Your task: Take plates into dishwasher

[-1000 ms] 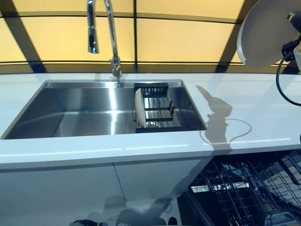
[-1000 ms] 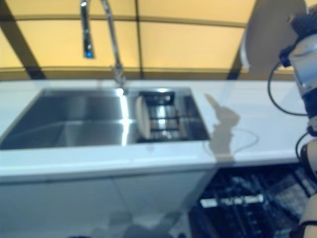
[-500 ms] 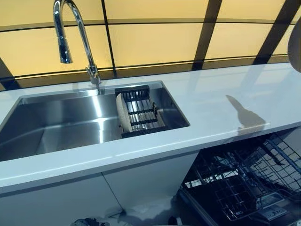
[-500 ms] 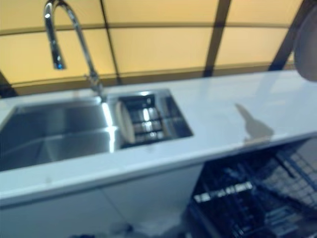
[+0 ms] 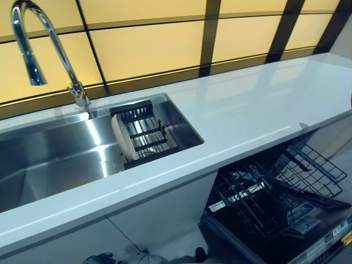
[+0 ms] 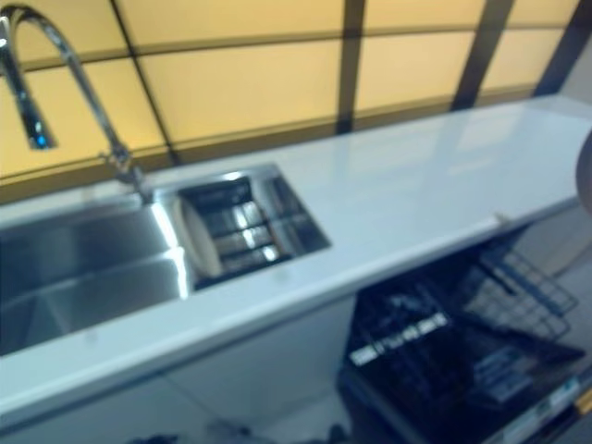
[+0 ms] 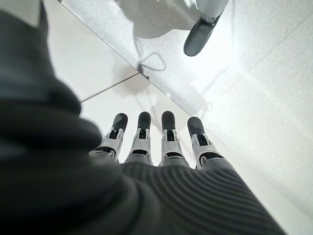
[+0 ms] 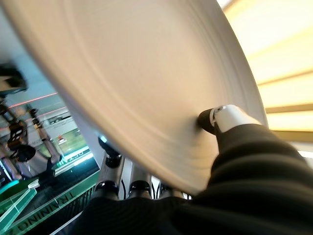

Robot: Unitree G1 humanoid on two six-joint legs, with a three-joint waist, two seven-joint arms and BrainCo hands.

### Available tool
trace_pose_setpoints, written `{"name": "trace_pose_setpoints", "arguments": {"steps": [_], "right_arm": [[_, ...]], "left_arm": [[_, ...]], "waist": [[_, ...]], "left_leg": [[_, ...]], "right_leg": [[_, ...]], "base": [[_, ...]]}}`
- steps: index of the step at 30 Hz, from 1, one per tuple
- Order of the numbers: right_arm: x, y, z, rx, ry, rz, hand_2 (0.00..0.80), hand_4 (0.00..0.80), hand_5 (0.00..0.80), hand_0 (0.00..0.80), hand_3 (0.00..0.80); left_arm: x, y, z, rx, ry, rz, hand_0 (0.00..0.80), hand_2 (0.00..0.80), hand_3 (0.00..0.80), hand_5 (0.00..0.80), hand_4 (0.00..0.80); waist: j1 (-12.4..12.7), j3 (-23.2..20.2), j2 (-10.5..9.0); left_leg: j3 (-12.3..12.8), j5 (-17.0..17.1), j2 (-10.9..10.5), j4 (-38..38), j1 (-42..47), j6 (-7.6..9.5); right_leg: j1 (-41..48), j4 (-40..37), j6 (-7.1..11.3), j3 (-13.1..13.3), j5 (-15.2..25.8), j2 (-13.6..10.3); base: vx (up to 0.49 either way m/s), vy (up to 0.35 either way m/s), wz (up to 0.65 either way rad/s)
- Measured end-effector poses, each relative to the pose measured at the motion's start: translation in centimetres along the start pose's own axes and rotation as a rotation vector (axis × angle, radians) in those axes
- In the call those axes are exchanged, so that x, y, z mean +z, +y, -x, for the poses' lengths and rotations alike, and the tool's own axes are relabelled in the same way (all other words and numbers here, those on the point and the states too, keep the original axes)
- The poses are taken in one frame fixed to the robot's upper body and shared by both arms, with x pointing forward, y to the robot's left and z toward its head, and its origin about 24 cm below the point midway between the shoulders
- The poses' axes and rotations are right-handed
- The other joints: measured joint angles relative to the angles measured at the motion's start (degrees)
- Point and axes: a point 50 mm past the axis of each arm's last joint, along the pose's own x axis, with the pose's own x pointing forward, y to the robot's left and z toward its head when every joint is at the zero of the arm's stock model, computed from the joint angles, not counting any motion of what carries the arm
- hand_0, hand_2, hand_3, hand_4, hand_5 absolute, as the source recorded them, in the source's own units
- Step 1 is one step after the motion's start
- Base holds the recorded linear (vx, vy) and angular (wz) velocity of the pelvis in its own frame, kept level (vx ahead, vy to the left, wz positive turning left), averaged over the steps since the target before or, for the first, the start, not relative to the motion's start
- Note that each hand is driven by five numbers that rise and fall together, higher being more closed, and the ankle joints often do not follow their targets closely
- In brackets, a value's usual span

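- White plate (image 8: 146,83) is held in the right hand (image 8: 230,122); the right wrist view shows the thumb pressed on one face and the fingers (image 8: 110,159) behind the other face, pinching the plate near its rim.
- In the right eye view, only a pale edge at the right border shows; it cannot be told whether this is the held plate.
- Left hand (image 7: 156,147) shows in its own wrist view and at the bottom edge of both eye views: fingers straight, side by side, slightly spread, holding nothing, above a pale floor.
- Second plate (image 5: 120,144) stands on edge in a dark rack (image 5: 144,135) at the right end of the steel sink (image 5: 49,165).
- Chrome tap (image 5: 38,49) rises behind the sink.
- White desk (image 5: 258,104) runs to the right of the sink.
- Dishwasher (image 5: 275,192) stands open below the desk, wire basket (image 5: 308,168) pulled out.
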Motion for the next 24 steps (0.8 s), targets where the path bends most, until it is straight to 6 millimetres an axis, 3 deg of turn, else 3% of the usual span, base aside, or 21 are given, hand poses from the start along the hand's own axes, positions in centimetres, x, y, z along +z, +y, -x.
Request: {"name": "trace_pose_setpoints", "arguments": {"steps": [7,14,24], "right_arm": [[-1.3,2.3,1.1,0.063,-0.072,0.198,0.800,0.800,0.800,0.800,0.800],[-2.1,4.8,2.0,0.149,-0.082,0.223,0.800,0.800,0.800,0.800,0.800],[-0.7,9.2,3.1,0.245,-0.153,0.236,0.800,0.800,0.800,0.800,0.800]], "left_arm": [[0.5,0.2,0.0,0.002,-0.015,0.000,0.000,0.000,0.000,0.000,0.000],[0.8,0.3,0.0,-0.002,-0.027,-0.002,0.000,0.000,0.000,0.000,0.000],[2.1,0.8,0.0,0.003,-0.054,-0.004,0.000,0.000,0.000,0.000,0.000]], "waist": [[-1.3,1.1,0.97],[-1.3,3.0,1.20],[-1.2,4.4,1.47]], "left_leg": [[0.5,-0.4,-0.1,0.0,0.0,0.02],[0.5,-0.4,-0.1,0.0,0.0,0.07],[0.4,-0.5,-0.1,0.0,0.1,0.09]], "right_leg": [[-0.4,0.0,0.14,0.7,0.1,0.1],[-0.4,0.0,0.15,0.7,0.1,0.1],[-0.4,0.0,0.13,0.7,0.1,0.1]], "base": [[-0.011,-0.001,-0.04],[0.000,0.000,0.00],[0.000,0.000,0.00]]}}
